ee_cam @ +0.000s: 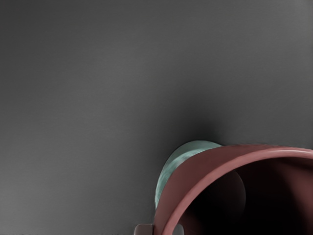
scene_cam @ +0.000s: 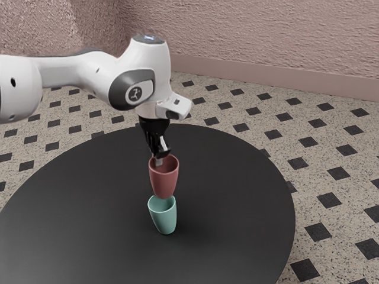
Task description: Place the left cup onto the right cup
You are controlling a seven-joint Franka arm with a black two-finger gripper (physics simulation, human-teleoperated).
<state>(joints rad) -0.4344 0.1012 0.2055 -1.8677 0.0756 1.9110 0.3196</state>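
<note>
A reddish-brown cup [scene_cam: 163, 176] hangs upright right over a teal cup [scene_cam: 162, 215], its base at the teal cup's mouth. The teal cup stands on the round black table [scene_cam: 83, 213]. My gripper [scene_cam: 158, 155] comes down from above and is shut on the red cup's rim at the side toward the exterior view's left. In the wrist view the red cup [ee_cam: 215, 171] looms large under my hand, and the teal cup [ee_cam: 178, 164] peeks out from behind it.
The black table has bare surface all around the two cups. Past its edge lies a beige floor [scene_cam: 308, 136] with black diamond tiles, and a pink textured wall [scene_cam: 266, 29] runs along the back.
</note>
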